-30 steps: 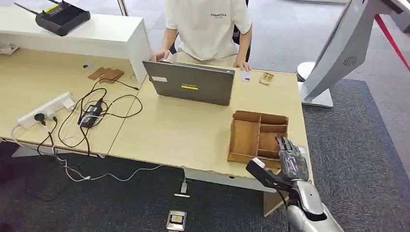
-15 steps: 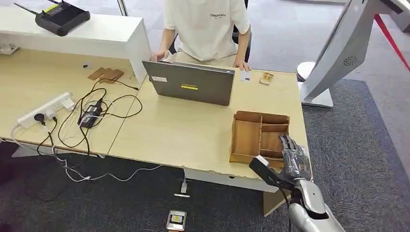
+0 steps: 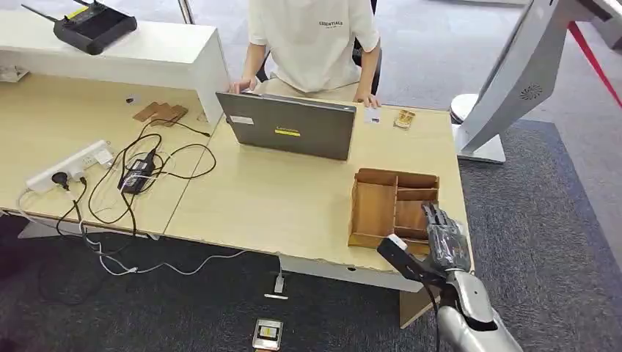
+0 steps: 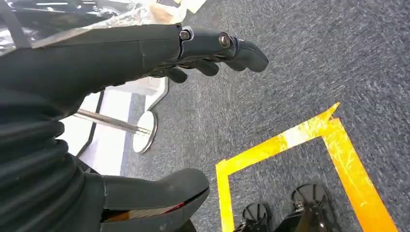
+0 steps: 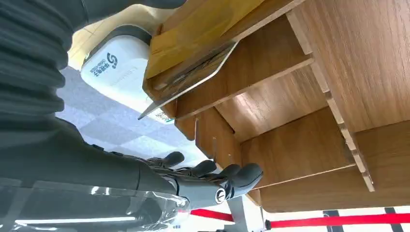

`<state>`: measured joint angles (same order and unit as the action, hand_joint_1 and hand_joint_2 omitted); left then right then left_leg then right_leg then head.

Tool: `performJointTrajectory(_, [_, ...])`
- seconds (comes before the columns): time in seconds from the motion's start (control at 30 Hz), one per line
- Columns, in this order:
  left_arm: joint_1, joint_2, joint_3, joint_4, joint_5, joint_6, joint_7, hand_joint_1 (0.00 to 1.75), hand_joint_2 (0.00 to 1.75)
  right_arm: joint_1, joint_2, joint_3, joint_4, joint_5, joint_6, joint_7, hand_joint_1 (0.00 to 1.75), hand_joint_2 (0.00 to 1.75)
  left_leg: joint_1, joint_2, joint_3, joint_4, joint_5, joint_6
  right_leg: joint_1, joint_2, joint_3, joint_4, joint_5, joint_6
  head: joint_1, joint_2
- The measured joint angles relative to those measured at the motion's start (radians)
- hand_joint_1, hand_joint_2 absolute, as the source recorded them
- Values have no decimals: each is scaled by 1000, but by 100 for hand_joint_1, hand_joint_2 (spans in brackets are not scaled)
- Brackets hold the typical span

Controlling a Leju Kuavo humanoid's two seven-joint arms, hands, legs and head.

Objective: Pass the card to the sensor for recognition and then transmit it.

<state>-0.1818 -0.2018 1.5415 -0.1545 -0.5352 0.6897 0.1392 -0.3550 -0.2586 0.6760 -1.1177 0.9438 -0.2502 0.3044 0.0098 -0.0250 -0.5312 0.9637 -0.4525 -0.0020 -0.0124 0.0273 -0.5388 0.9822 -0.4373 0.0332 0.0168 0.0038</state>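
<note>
Card [image 5: 193, 79], as far as I'm reading it, is the thin pale slab lying slanted in an end slot of the wooden box [image 3: 396, 176], partly covered by a tan flat piece, with one corner poking out past the slot wall. I'm judging that from the right wrist view; in the head view the slot is too small to confirm. Another small white card [image 3: 372, 115] is lying on the far side of the worktop [image 3: 279, 198], beside the laptop [image 3: 293, 128], just by the hand of the seated person [image 3: 314, 37].

The right hand [image 3: 440, 246] is hovering at the box's near right corner, fingers stretched out, thumb apart, gripping nothing. From its wrist camera the fingers [image 5: 208, 174] are pointing along the box dividers, and the slanted card is lying ahead of and across from them, apart from them, not touching. Its long edge is running along the slot, so I'm expecting to pinch the exposed corner.

A white device with a logo [image 5: 116, 65] is sitting just past that end of the box; it may be the sensor, but I cannot tell.

The left hand [image 4: 96, 58] is hanging over grey carpet, released and holding nothing, well away from the box, so the right arm is clearly the nearer one.
</note>
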Motion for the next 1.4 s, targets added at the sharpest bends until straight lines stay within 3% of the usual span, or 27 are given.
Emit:
performJointTrajectory(0.67, [0,18,0,0,-26,-26,15,0,175,0,-7,-21,-8,-7,-9,-6,2,175,0,0,0,0,0,0,0,0,0,0,0,0,0,0])
performJointTrajectory(0.77, [0,19,0,0,-26,-27,12,0,175,0,-8,-24,-8,-8,-8,-7,16,175,0,0,0,0,0,0,0,0,0,0,0,0,0,0])
performJointTrajectory(0.8, [0,19,0,0,-26,-28,10,0,175,0,-9,-24,-8,-9,-8,-7,56,175,0,0,0,0,0,0,0,0,0,0,0,0,0,0])
performJointTrajectory(0.87, [0,20,0,0,-26,-33,7,0,175,0,-10,-25,-8,-11,-8,-6,56,175,0,0,0,0,0,0,0,0,0,0,0,0,0,0])
performJointTrajectory(0.9, [0,21,0,0,-26,-38,6,0,175,0,-11,-26,-8,-13,-8,-7,91,175,0,0,0,0,0,0,0,0,0,0,0,0,0,0])
performJointTrajectory(0.93, [0,23,0,0,-26,-42,6,0,175,0,-13,-26,-8,-16,-7,-7,173,175,0,0,0,0,0,0,0,0,0,0,0,0,0,0])
performJointTrajectory(1.4, [1,35,0,0,-35,-60,11,0,175,5,-27,-33,-8,-37,-1,-14,175,175,0,0,0,0,0,0,0,0,0,0,0,0,0,0])
